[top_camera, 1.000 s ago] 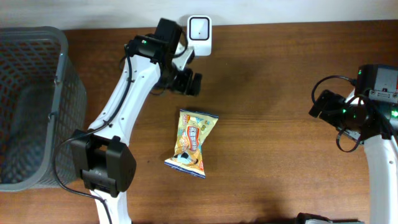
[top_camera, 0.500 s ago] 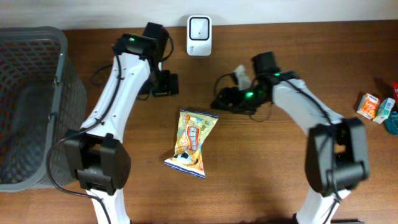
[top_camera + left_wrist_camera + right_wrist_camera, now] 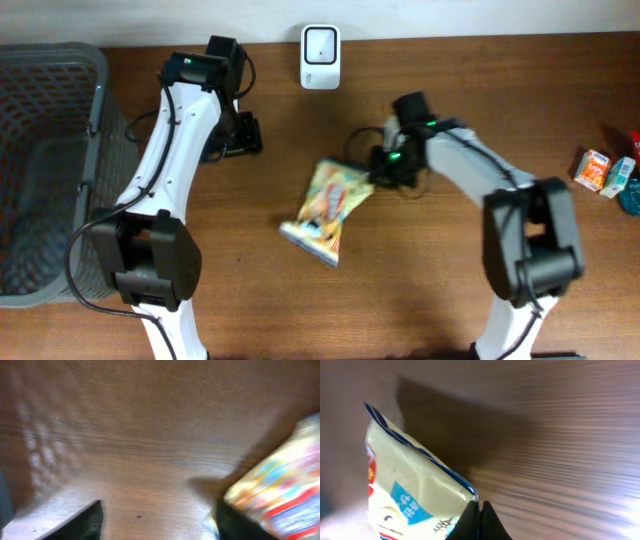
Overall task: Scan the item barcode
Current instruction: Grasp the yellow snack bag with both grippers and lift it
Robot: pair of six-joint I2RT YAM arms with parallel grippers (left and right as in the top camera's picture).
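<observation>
Brown counter (image 3: 440,120) bore the snack bag (image 3: 328,205) short of the scanner (image 3: 320,45). The right end effector (image 3: 382,170) clenched its corner, likely to present the barcode, while the left end effector (image 3: 245,135) hung parted, empty.

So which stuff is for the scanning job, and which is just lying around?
For the job: snack bag, white scanner, right gripper pinching the bag's corner.
Just lying about: grey basket, small cartons at far right.

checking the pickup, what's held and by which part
The right gripper pinches the snack bag at a corner of its seal; the left gripper holds nothing.
</observation>
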